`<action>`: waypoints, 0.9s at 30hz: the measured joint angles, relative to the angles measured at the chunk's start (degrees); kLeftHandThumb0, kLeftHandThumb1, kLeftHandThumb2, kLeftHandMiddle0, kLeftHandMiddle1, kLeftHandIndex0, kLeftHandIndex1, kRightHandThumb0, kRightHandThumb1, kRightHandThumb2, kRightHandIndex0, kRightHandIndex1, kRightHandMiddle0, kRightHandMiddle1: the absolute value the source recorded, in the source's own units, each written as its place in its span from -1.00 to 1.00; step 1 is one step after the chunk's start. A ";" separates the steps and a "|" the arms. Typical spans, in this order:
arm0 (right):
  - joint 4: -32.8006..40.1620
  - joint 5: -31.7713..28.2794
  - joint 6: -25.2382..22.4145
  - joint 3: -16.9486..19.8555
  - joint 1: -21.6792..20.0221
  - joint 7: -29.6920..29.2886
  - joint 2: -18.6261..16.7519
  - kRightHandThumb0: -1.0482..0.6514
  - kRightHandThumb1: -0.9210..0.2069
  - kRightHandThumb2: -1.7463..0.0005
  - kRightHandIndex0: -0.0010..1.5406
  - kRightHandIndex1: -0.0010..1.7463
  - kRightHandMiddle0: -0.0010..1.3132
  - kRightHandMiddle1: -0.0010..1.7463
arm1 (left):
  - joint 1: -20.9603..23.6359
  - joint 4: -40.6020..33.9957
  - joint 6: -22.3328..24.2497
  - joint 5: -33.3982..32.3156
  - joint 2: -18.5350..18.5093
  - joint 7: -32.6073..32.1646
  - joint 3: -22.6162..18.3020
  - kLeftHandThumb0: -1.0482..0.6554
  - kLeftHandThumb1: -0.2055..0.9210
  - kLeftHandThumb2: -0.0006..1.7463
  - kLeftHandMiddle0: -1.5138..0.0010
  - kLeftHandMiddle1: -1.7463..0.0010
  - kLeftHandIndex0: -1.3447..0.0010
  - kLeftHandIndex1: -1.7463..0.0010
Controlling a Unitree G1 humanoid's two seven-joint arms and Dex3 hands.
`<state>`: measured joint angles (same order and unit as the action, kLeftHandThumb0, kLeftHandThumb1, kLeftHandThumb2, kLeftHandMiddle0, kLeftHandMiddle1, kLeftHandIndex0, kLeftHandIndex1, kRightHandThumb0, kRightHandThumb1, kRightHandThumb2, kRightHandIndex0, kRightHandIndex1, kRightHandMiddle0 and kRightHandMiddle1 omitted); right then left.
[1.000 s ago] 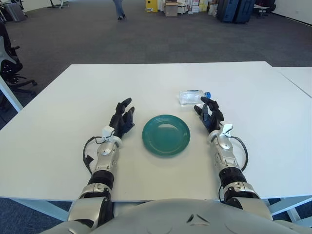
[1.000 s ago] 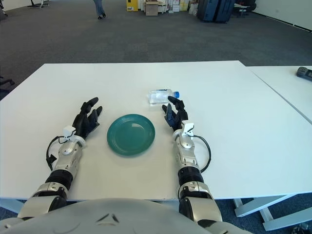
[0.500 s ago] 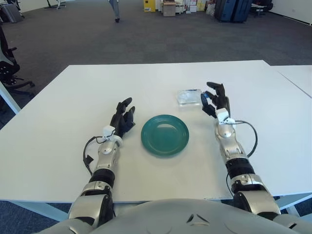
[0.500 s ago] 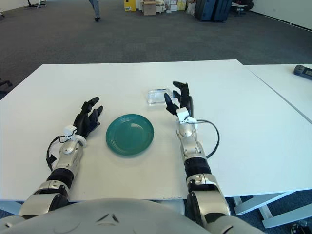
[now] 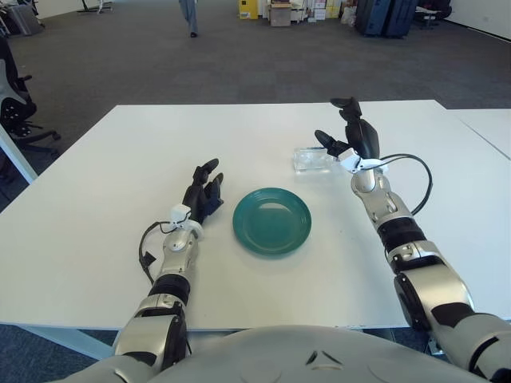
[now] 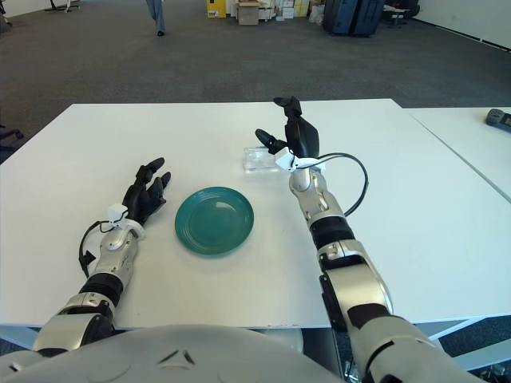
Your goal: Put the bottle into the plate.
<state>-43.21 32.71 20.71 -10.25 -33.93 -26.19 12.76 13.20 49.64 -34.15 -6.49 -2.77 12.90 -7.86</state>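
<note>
A clear plastic water bottle (image 5: pixel 313 159) lay on its side on the white table (image 5: pixel 96 199), just beyond the far right edge of the green plate (image 5: pixel 271 220) and apart from it — not in the plate. The right hand (image 5: pixel 349 137) was raised over the bottle's right end, its fingers (image 5: pixel 323 140) spread wide and holding nothing; whether a fingertip touched the bottle could not be told. Its forearm stretched back toward the robot's body, with a black cable (image 5: pixel 415 171) looping off the wrist. The left hand (image 5: pixel 201 194) showed to the left of the plate, near its rim but apart from it, fingers relaxed and extended, holding nothing. The plate held nothing — its glazed surface was bare.
</note>
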 measured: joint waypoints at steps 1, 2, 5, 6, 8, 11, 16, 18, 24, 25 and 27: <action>-1.06 0.27 0.33 -0.45 -0.51 -0.28 0.15 -0.79 -1.00 0.30 -0.51 -1.00 -1.00 -0.18 | 0.00 0.00 -0.02 0.00 0.00 -0.01 0.00 -0.67 1.00 -0.05 0.44 0.99 1.00 0.12; -2.38 0.64 0.69 -1.07 -1.16 -0.47 0.36 -0.81 -1.00 0.28 -0.56 -1.00 -1.00 -0.21 | 0.00 0.01 -0.05 0.00 0.01 -0.02 0.00 -0.67 1.00 -0.05 0.44 0.99 1.00 0.11; -5.24 3.00 1.00 -3.60 -2.79 -0.90 1.39 -0.90 -1.00 0.30 -0.74 -0.99 -0.98 -0.40 | 0.00 0.01 -0.13 0.02 0.07 -0.09 0.00 -0.67 1.00 -0.05 0.43 0.98 1.00 0.11; -6.14 4.56 0.58 -5.07 -3.51 -0.58 1.94 -0.93 -1.00 0.27 -0.81 -0.99 -0.99 -0.48 | 0.00 0.02 -0.16 0.02 0.09 -0.11 0.00 -0.67 1.00 -0.05 0.43 0.98 1.00 0.11; -8.02 7.59 -0.68 -8.06 -5.40 1.30 3.11 -0.96 -1.00 0.24 -0.90 -1.00 -0.99 -0.60 | 0.01 0.08 -0.20 0.02 0.19 -0.23 0.00 -0.67 1.00 -0.05 0.43 0.98 1.00 0.10; -11.41 10.03 -2.50 -11.42 -8.62 4.49 4.13 -0.99 -1.00 0.23 -0.97 -1.00 -1.00 -0.78 | 0.05 0.10 -0.34 0.02 0.52 -0.36 0.00 -0.67 1.00 -0.05 0.42 0.98 1.00 0.09; -18.43 11.71 -4.10 -14.87 -14.63 9.09 4.41 -1.00 -1.00 0.24 -1.00 -1.00 -1.00 -0.95 | 0.22 0.11 -0.45 0.05 1.07 -0.45 0.12 -0.67 1.00 -0.04 0.43 0.99 1.00 0.10; -20.57 11.91 -4.12 -15.96 -16.56 10.33 4.48 -1.00 -1.00 0.25 -1.00 -1.00 -1.00 -0.97 | 0.28 0.10 -0.52 0.11 1.18 -0.53 0.18 -0.67 1.00 -0.04 0.43 0.99 1.00 0.10; -26.70 13.49 -4.00 -19.43 -20.42 12.15 4.52 -1.00 -1.00 0.24 -1.00 -1.00 -1.00 -1.00 | 0.37 0.04 -0.56 0.15 1.46 -0.66 0.23 -0.68 1.00 -0.05 0.45 1.00 1.00 0.11; -27.69 13.65 -4.00 -20.09 -20.73 12.26 4.50 -1.00 -1.00 0.24 -1.00 -1.00 -1.00 -1.00 | 0.37 0.00 -0.56 0.15 1.54 -0.67 0.23 -0.68 1.00 -0.05 0.45 1.00 1.00 0.11; -29.33 13.99 -4.01 -21.15 -21.09 12.45 4.36 -1.00 -1.00 0.24 -1.00 -1.00 -1.00 -1.00 | 0.37 -0.08 -0.56 0.14 1.66 -0.68 0.23 -0.68 1.00 -0.05 0.46 1.00 1.00 0.11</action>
<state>-72.54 46.70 16.70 -31.39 -55.02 -13.74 17.13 13.57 49.56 -34.71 -6.35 -1.12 12.23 -7.64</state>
